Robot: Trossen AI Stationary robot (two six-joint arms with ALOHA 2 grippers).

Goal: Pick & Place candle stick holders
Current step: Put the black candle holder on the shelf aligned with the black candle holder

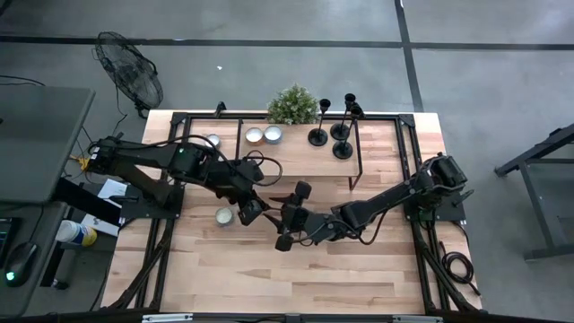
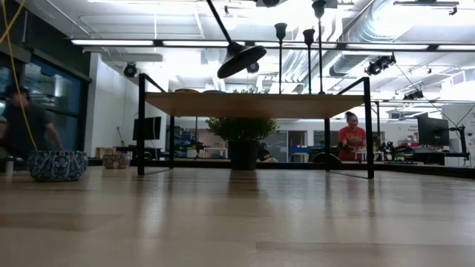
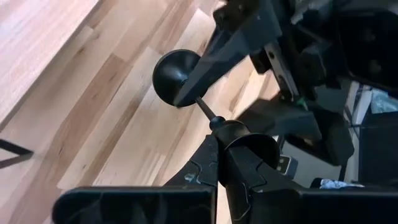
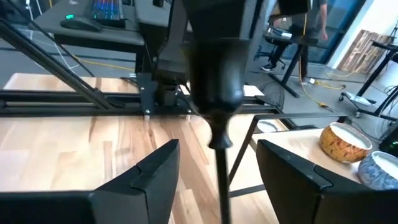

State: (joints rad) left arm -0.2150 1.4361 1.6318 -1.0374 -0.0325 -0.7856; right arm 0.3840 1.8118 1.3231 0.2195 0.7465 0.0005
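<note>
We find the left gripper (image 1: 252,212) over the middle of the table (image 1: 296,278), its fingers (image 3: 245,168) pressed together on the cup end of a candle stick holder (image 3: 186,81). The thin stem runs away from those fingers to the round flared base, so the holder is carried well off upright, clear of the wood; in the low view its base (image 2: 242,59) hangs tilted high above the tabletop.

The right gripper (image 1: 289,216) sits just beside the left one, and we see its two fingers (image 4: 149,171) spread wide, one on each side of the stem of that same holder (image 4: 216,93), not touching it.

Farther out, three more candle stick holders (image 1: 332,135) stand upright and close together on the raised shelf (image 1: 296,161) at the far side of the table. A small potted plant (image 1: 292,105) stands at the shelf's far edge, with two small round bowls (image 1: 263,135) just beside it and another bowl (image 1: 213,141) near the shelf's left end. One more bowl (image 1: 223,216) rests on the tabletop beside the left gripper
</note>
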